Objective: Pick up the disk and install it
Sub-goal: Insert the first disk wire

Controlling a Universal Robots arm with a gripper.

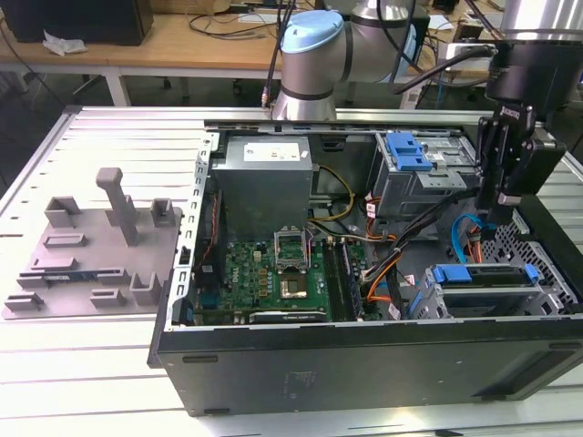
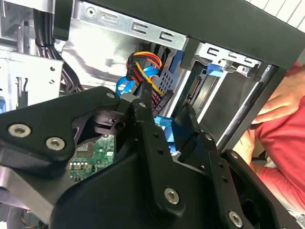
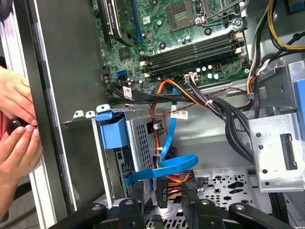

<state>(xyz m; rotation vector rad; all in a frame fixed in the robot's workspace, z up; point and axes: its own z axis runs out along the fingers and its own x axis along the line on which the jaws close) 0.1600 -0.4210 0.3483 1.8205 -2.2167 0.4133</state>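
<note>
The exterior view looks down at a slant on the whole open computer case [image 1: 364, 360] on the tabletop [image 1: 82, 364], wide enough to take in the arm [image 1: 314, 64]. Both wrist views sit close, looking past the gripper [image 3: 162, 198] into the case's drive corner, and both show the blue cable [image 3: 164, 167] and a person's hands [image 3: 16, 126].

Honestly, nothing here I can actually read. In the exterior view there's a white sticker [image 1: 273, 153] on top of the grey power supply [image 1: 264, 189]. In the first wrist view there are a couple of little white tags [image 3: 179, 114] on the cables [image 3: 224, 114] and a small white label [image 3: 146, 20] on the motherboard [image 3: 190, 43], but all the print is too tiny to make out.
</note>
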